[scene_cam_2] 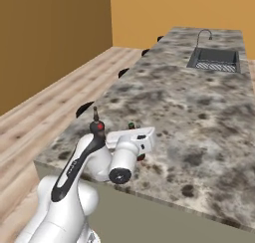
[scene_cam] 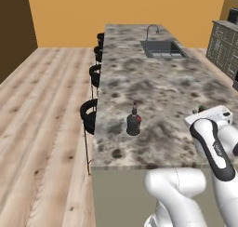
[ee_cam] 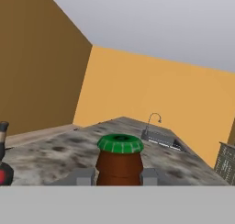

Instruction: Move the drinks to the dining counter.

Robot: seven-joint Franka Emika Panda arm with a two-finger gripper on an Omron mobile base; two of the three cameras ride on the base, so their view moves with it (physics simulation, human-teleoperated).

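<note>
Gripping a squat brown bottle with a green cap, the end effector had one grey finger tip pressed to each side of the bottle just below the cap in the hand view; in the right base view the end effector sat low over the near part of the table, a speck of the green cap just showing behind the white hand; whether the brown bottle's base touched the table could not be told; the long table, topped in grey-brown speckled marble, ran away from the robot toward an orange wall; a steel sink with a curved tap was set into its far end; round black stools stood along its left side over pale wood flooring; a black bottle with a thin narrow neck and a red patch on its front stood upright on the table near the stool side, well apart from the sink and left of the end effector; no writing, brand or label on either bottle could be read.
</note>
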